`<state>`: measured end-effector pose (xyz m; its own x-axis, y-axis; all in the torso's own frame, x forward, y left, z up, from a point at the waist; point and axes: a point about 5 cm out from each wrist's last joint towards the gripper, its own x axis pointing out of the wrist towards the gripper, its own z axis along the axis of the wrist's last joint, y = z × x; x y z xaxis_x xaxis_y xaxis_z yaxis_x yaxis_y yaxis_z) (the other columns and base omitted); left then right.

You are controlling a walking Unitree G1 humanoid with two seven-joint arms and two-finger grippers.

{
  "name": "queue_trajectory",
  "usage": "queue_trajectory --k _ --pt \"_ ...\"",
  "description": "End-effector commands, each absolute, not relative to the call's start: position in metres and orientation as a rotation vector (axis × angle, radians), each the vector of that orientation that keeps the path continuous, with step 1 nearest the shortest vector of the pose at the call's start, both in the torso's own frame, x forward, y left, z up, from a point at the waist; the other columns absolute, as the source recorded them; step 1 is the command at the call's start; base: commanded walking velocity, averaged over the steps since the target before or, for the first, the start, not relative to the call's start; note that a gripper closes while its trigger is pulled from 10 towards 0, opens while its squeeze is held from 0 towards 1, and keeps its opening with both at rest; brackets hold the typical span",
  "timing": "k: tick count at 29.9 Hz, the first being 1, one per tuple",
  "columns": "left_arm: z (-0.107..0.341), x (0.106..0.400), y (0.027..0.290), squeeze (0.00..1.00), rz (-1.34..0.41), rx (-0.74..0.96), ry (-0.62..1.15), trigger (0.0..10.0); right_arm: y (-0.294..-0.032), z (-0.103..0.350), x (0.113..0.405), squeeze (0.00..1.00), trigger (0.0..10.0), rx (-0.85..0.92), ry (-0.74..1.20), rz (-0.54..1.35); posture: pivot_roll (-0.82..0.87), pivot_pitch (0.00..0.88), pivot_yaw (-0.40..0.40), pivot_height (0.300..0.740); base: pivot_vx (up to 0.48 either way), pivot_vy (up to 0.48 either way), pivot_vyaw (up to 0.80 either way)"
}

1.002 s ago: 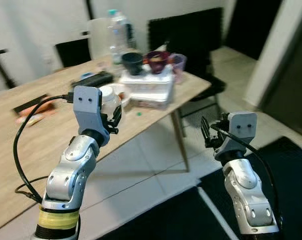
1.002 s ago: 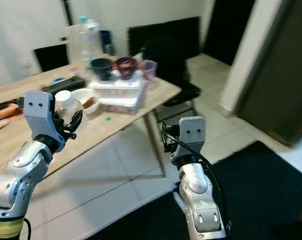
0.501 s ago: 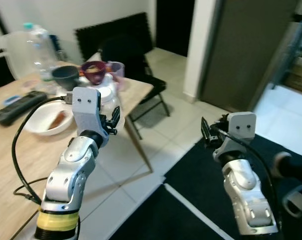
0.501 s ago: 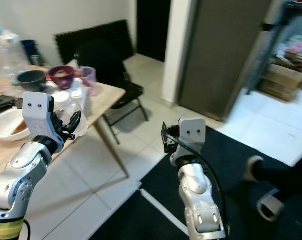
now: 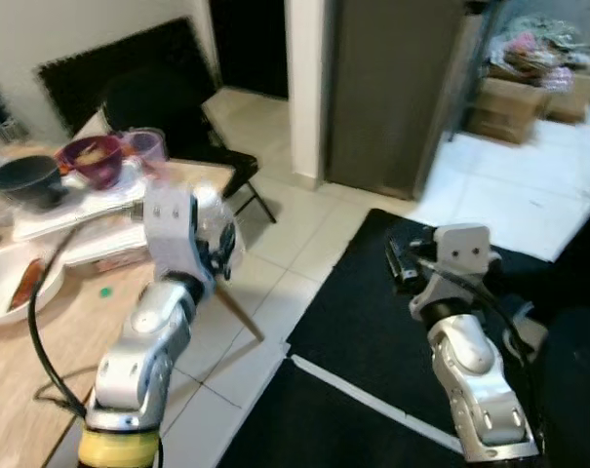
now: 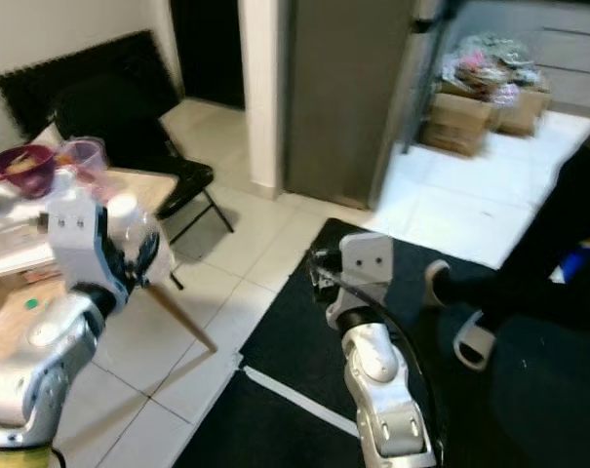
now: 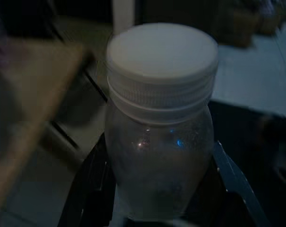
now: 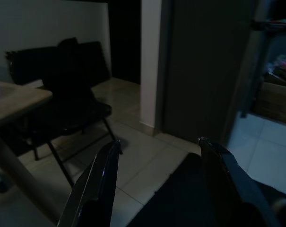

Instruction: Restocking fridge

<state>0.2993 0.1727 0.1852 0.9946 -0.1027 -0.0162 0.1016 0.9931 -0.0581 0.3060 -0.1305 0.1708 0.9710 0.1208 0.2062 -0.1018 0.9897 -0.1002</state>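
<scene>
The left gripper jaws clamp a white-capped clear jar at ten o'clock; the right gripper jaws stand spread, empty, at three o'clock.

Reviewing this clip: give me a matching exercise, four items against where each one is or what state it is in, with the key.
Items:
1. clear jar
2. right gripper
3. maroon bowl
4. cardboard boxes

Places or states:
A. on the wooden table
B. held in the left gripper
C. on the white floor beyond the dark tall unit
D. open, holding nothing

Pairs: 1-B, 2-D, 3-A, 4-C
</scene>
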Motion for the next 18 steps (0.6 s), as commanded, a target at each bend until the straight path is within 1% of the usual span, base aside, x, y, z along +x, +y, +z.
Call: queue_trajectory --k 1,4,6,8,11,12,15,18 --pt "0.185 0.297 0.166 0.00 -0.117 -0.060 -0.004 10.0 -0.133 0.163 0.305 0.00 10.0 -0.111 -0.199 0.103 -0.04 0.140 0.052 0.710 0.000 0.000 -0.80" --pt "0.120 0.278 0.166 0.00 -0.080 -0.019 0.149 10.0 -0.147 0.114 0.296 0.00 10.0 -0.171 -0.057 0.055 -0.04 0.141 0.047 0.710 0.000 0.000 -0.65" --pt "0.120 0.278 0.166 0.00 -0.080 -0.019 0.149 10.0 -0.147 0.114 0.296 0.00 10.0 -0.171 -0.057 0.055 -0.04 0.141 0.047 0.710 0.000 0.000 -0.57" --pt "0.091 0.267 0.168 0.00 -0.063 0.020 0.230 10.0 -0.157 0.087 0.289 0.00 10.0 -0.180 0.039 0.021 -0.05 0.141 0.047 0.710 0.000 0.000 -0.55" --pt "0.059 0.256 0.173 0.00 -0.033 0.056 0.332 10.0 -0.168 0.054 0.276 0.00 10.0 -0.174 0.170 -0.019 -0.04 0.143 0.051 0.710 0.000 0.000 -0.53" --pt "0.059 0.256 0.173 0.00 -0.033 0.056 0.332 10.0 -0.168 0.054 0.276 0.00 10.0 -0.174 0.170 -0.019 -0.04 0.143 0.051 0.710 0.000 0.000 -0.51" --pt "0.038 0.248 0.178 0.00 -0.007 0.088 0.401 10.0 -0.173 0.030 0.263 0.00 10.0 -0.188 0.256 -0.031 -0.04 0.143 0.052 0.710 0.000 0.000 -0.50" --pt "0.035 0.246 0.180 0.00 0.005 0.092 0.411 10.0 -0.172 0.026 0.261 0.00 10.0 -0.194 0.264 -0.029 -0.04 0.143 0.052 0.710 0.000 0.000 -0.49"
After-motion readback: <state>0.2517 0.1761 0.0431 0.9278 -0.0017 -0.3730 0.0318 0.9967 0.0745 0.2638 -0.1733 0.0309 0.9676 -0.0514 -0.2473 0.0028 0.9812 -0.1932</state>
